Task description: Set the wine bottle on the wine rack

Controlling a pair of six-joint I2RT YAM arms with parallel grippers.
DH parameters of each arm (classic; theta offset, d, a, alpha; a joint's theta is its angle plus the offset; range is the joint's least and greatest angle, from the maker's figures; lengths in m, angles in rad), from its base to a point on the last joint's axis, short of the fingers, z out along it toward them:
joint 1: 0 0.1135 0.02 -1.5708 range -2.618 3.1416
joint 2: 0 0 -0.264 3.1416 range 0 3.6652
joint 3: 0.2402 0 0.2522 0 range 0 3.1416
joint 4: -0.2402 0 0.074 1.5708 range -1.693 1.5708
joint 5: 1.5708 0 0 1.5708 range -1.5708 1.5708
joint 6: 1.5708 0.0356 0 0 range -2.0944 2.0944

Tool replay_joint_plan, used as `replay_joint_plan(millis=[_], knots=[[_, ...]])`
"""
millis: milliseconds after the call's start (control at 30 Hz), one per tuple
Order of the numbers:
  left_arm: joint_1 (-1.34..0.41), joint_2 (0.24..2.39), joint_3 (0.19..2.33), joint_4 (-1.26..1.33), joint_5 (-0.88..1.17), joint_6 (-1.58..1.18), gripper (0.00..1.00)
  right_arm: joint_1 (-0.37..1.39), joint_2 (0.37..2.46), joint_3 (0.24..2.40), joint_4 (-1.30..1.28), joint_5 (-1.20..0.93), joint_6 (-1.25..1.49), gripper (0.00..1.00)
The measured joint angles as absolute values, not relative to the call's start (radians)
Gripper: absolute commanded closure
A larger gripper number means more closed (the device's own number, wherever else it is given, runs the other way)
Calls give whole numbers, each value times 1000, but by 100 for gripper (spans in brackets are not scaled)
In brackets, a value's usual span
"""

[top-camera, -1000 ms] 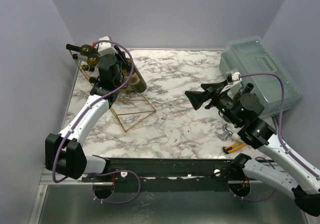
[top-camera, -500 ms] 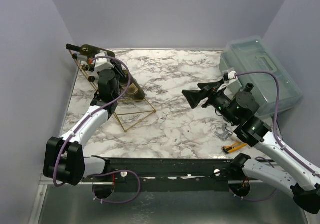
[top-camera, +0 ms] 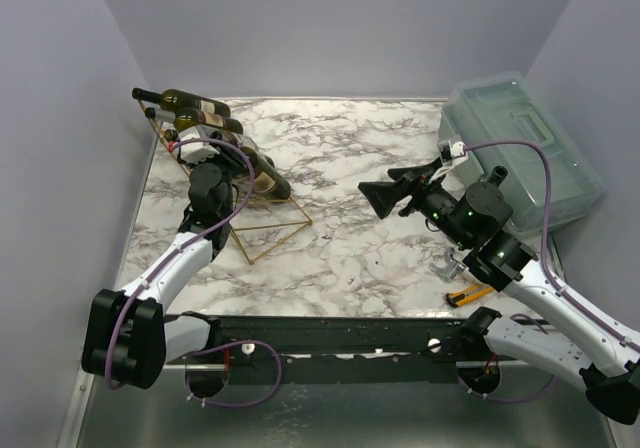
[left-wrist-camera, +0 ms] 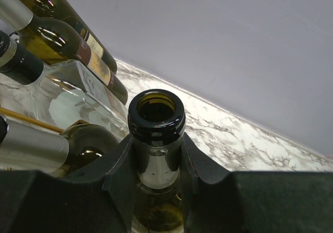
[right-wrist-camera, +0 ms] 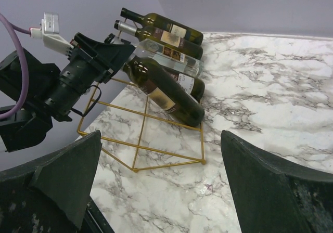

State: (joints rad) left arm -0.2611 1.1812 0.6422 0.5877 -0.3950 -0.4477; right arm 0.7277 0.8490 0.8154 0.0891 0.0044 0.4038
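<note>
The marble table (top-camera: 400,258) carries a translucent lidded box (top-camera: 520,138) at its 2 o'clock corner and the gold wire wine rack (top-camera: 265,233) at 10 o'clock. Several other bottles (top-camera: 200,108) fill the rack's upper places.

The wine bottle (right-wrist-camera: 166,95) lies slanted in the lowest place. Its base points down toward 4 o'clock and its open mouth is raised toward 10 o'clock. The left gripper (left-wrist-camera: 156,160) is pinched around its neck, just under the lip. The right gripper (top-camera: 385,194) is spread wide, grips nothing, and hovers at 3 o'clock of the rack, well apart from it.

The step in hand looks like settling and letting go. Before the fingers part, the body should bear fully on the wires. Smooth glass on a slope may slide toward 4 o'clock, and I cannot tell whether the base is stopped. Part the fingers slowly. Draw back toward 7 o'clock, clear of the neighbouring necks and the wire, and keep the right arm away.
</note>
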Motion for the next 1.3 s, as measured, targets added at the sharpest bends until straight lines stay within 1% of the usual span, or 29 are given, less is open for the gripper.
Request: replay_joint_plan(millis=[200, 333, 467, 633, 733, 867, 933, 1000, 1200, 1267, 1300], knots=[[-261, 1117, 561, 636, -354, -429, 100, 728, 851, 809, 102, -13, 421, 0], [-261, 1064, 505, 654, -332, -429, 95, 728, 851, 806, 112, -20, 437, 0], [-261, 1029, 466, 665, -328, -440, 86, 728, 849, 800, 117, -26, 450, 0], [-262, 993, 436, 660, -329, -461, 71, 728, 837, 785, 119, -36, 466, 0], [-263, 973, 434, 635, -329, -476, 60, 728, 826, 780, 120, -38, 476, 0], [-264, 929, 431, 579, -330, -511, 54, 728, 819, 778, 120, -40, 484, 0], [-265, 912, 431, 549, -329, -524, 48, 728, 819, 778, 121, -41, 490, 0], [-266, 896, 431, 526, -330, -531, 41, 728, 819, 776, 123, -45, 498, 0], [-278, 870, 445, 463, -324, -554, 34, 728, 819, 774, 134, -59, 508, 0], [-279, 865, 453, 437, -325, -559, 27, 728, 820, 774, 134, -62, 510, 0], [-279, 860, 459, 420, -326, -561, 26, 728, 820, 774, 134, -64, 513, 0]])
